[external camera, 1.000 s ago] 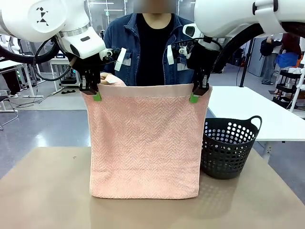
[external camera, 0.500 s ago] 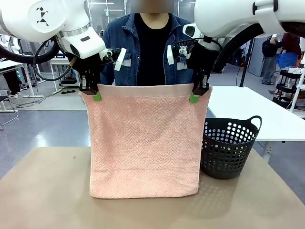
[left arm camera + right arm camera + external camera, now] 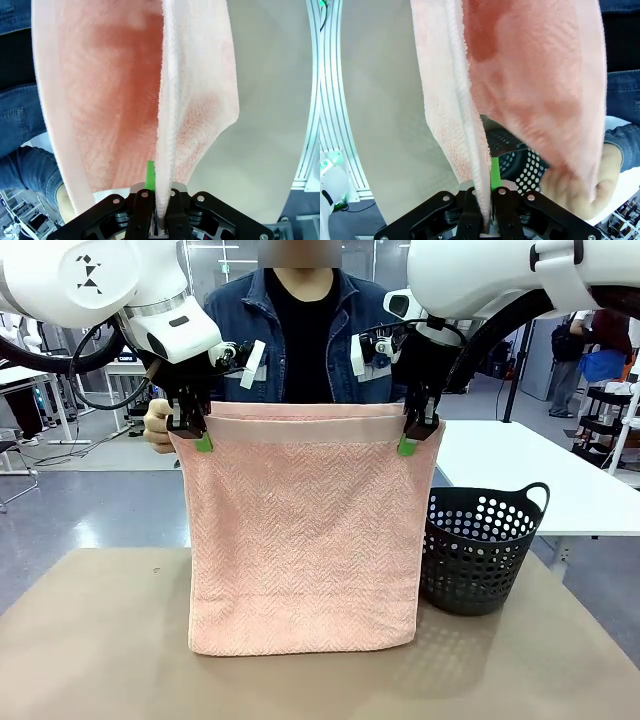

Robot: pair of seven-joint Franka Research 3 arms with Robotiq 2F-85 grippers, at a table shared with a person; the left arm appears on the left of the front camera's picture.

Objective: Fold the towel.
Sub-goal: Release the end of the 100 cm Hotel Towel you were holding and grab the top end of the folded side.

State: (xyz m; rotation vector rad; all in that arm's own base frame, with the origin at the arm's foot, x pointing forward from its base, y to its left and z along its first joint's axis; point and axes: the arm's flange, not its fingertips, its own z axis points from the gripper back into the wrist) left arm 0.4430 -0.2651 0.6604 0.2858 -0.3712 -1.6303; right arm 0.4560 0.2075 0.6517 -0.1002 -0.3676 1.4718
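Pinching towel [image 3: 300, 540] top corners, both jaws clamped; rear hem [image 3: 300, 410] newly raised by hand [image 3: 157, 426]

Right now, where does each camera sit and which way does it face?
Front view: fixed between the arms, facing across the table at the person; both arms show, left hand and right hand shut on the top corners of the towel.
Left wrist view: on the left wrist, looking down the hanging towel to the table; its own fingers show.
Right wrist view: on the right wrist, looking down likewise; own fingers, the person's hand at the far layer.
Shared: front and right wrist views show the basket.
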